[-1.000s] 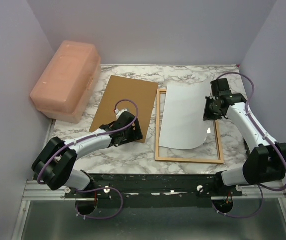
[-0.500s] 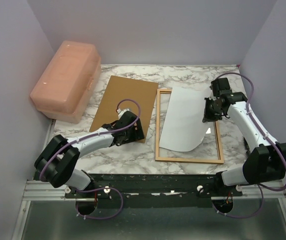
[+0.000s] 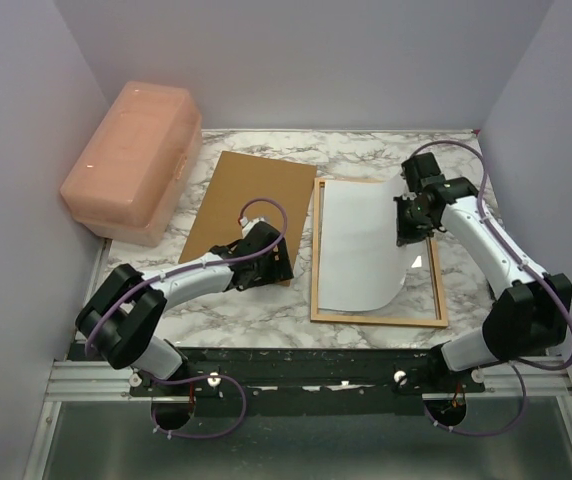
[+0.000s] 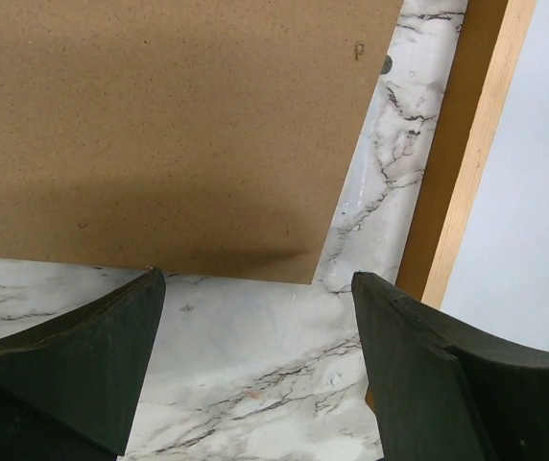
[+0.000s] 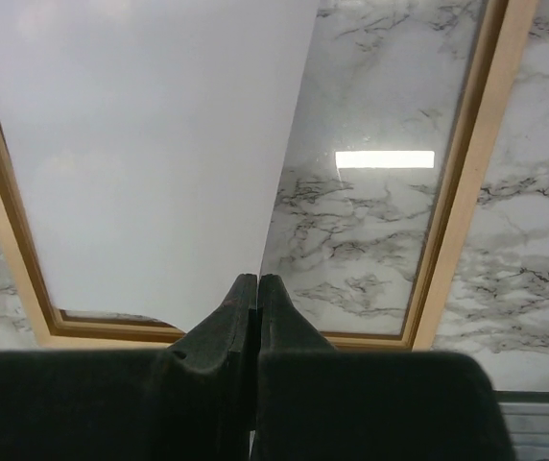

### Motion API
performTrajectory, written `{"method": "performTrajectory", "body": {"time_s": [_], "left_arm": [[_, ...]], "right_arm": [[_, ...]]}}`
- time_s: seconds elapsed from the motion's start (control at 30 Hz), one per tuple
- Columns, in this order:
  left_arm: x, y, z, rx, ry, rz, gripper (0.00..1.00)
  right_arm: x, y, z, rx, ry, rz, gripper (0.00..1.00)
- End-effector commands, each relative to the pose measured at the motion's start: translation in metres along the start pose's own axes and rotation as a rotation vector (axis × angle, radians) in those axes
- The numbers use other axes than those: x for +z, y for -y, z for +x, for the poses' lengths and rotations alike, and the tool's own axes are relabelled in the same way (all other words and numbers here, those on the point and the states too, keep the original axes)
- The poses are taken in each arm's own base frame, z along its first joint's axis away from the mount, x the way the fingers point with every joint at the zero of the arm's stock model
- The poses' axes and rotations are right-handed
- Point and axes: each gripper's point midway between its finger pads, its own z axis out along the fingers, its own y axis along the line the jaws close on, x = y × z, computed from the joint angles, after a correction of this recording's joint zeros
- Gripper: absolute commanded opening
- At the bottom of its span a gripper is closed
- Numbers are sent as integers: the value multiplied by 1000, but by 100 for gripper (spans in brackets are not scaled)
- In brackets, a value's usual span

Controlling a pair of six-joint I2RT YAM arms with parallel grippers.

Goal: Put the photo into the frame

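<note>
Currently, item one: photo [image 3: 359, 243], blank side up, lying over the 9 o'clock half of the frame [image 3: 378, 320], its 3 o'clock edge lifted and curled; the frame's 3 o'clock half lies uncovered. Item two: my right gripper [image 3: 404, 222], jaws pressed together on that lifted edge near 2 o'clock, pinching the thin sheet so I can steer it square inside the frame. Item three: my left gripper [image 3: 269, 264], jaws wide apart, holding nothing, at the 5 o'clock corner of the board [image 3: 251, 198]; out of the photo's way, I judge, and handy for the board
</note>
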Motion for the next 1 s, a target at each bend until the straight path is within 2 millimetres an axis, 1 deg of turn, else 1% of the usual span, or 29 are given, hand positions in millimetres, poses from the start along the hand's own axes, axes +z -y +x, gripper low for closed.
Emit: {"method": "performTrajectory", "body": {"time_s": [0.0, 0.1, 0.27, 0.43, 0.53, 0.6, 0.7, 0.87, 0.97], "left_arm": [[0, 4, -1, 22, -13, -8, 81], [1, 3, -1, 23, -15, -14, 81], [4, 5, 1, 28, -25, -16, 81], [6, 7, 2, 37, -33, -19, 81], [6, 6, 3, 39, -32, -24, 81], [6, 5, 3, 42, -31, -27, 81], [7, 5, 2, 42, -32, -29, 81], [9, 5, 4, 47, -39, -35, 81], [9, 4, 4, 49, -40, -38, 81]], "right_arm": [[11, 0, 8, -63, -69, 60, 1], [13, 0, 9, -68, -71, 68, 1], [9, -1, 9, -73, -61, 63, 1], [19, 1, 10, -75, -76, 86, 1], [23, 5, 9, -71, -81, 113, 5], [24, 9, 7, -64, -79, 143, 11], [25, 13, 6, -56, -75, 171, 18], [27, 18, 6, -42, -62, 202, 47], [27, 20, 4, -33, -49, 216, 54]]}}
